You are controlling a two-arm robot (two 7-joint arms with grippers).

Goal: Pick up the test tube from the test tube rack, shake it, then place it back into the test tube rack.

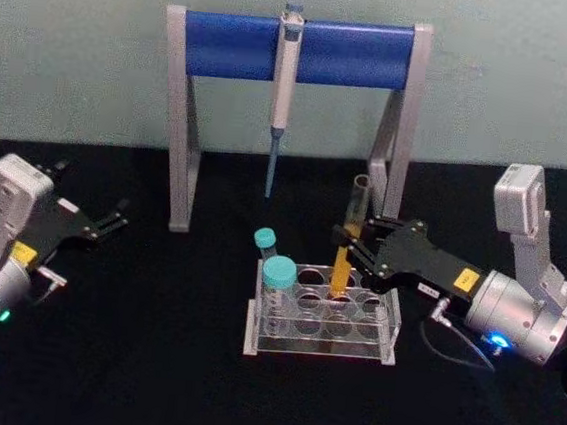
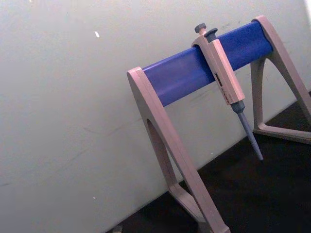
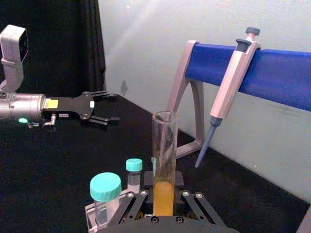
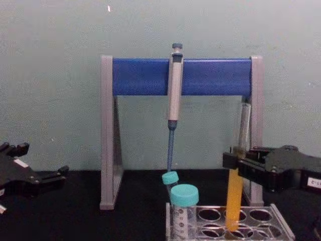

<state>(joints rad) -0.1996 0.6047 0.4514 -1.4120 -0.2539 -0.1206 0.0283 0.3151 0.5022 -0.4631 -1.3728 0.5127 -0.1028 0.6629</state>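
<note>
Right gripper (image 1: pixel 347 241), black fingers clamped on the long, slim clear glass test tube (image 1: pixel 340 273), gripping about level with the top of its orange-yellow liquid. The tube stands upright, round bottom in a back-row hole of the low clear plastic test tube rack (image 1: pixel 351 348), near two teal-capped clear tubes (image 1: pixel 279 274). Looks like the return to the rack after shaking. Next: lower the tube into the rack and let go, clear of the grey-legged stand (image 1: pixel 188 123) behind. Left gripper (image 1: pixel 112 221) sits parked far left, fingers apart.
</note>
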